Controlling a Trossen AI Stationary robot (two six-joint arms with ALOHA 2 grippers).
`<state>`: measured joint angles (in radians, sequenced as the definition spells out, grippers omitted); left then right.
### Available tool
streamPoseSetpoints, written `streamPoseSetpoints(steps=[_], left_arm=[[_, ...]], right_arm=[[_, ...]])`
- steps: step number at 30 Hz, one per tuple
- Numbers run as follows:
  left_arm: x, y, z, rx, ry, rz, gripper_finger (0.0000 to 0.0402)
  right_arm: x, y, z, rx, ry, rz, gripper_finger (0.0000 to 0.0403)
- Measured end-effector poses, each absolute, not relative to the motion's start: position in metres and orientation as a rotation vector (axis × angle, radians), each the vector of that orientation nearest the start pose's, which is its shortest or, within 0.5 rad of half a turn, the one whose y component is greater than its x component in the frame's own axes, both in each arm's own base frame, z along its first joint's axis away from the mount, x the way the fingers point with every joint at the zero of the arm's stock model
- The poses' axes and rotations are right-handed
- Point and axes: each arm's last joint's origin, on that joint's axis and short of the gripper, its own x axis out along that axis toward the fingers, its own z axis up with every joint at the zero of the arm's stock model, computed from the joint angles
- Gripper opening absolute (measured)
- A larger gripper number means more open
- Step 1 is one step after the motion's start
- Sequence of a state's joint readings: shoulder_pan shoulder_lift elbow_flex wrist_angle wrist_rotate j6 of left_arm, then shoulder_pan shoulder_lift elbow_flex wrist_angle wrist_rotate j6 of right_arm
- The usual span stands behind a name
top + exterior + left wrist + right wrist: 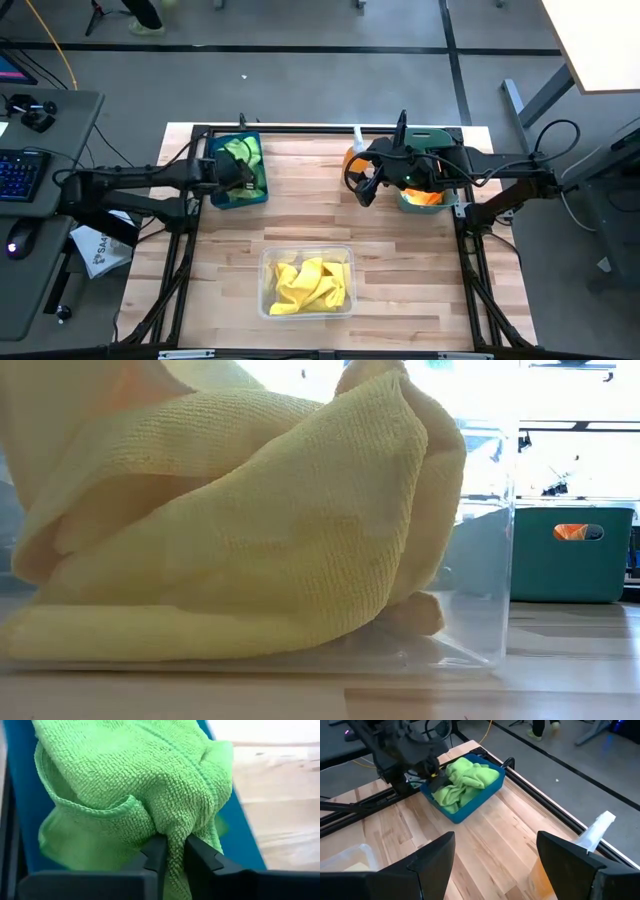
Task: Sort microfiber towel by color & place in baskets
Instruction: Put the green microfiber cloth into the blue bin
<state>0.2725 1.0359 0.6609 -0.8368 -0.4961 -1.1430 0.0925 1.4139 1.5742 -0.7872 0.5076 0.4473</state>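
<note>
Lime green towels [240,152] fill the dark blue basket [250,196] at the far left of the table. My left gripper [243,180] is down in that basket, shut on green towel [125,780]; the right wrist view shows it at the basket's edge [432,779]. Yellow towels [310,285] lie bunched in the clear basket [268,262] at the near middle, and they fill the low view [250,520]. An orange towel [425,197] lies in the teal basket [570,575] at the far right. My right gripper [362,190] hangs open over bare table, left of the teal basket [495,845]. My left gripper pinches a bunched fold of the lime green towel [173,851] between its two fingers. It comes slanting down from the table's left. Several layers are gathered in the pinch. The rest of the towel bulges ahead of the fingers, inside the blue basket [25,795].
An orange spray bottle with a white nozzle [353,152] stands by the far edge, just beside my right gripper [592,832]. Bare wood lies between the blue and teal baskets. A black frame rims the table [300,128].
</note>
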Motion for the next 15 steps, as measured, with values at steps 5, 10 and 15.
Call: streamPoseSetpoints(steps=[5,10,15], left_arm=[[0.155,0.071,0.211,-0.729,0.755,1.250,0.0090],[0.155,0.079,0.227,-0.704,0.838,1.162,0.0134],[0.156,0.085,0.260,-0.611,0.855,1.121,0.0160]], right_arm=[[0.287,0.013,0.408,0.244,0.504,-0.515,0.0275],[0.287,0.013,0.408,0.244,0.504,-0.514,0.0275],[0.287,0.013,0.408,0.243,0.505,-0.513,0.0275]])
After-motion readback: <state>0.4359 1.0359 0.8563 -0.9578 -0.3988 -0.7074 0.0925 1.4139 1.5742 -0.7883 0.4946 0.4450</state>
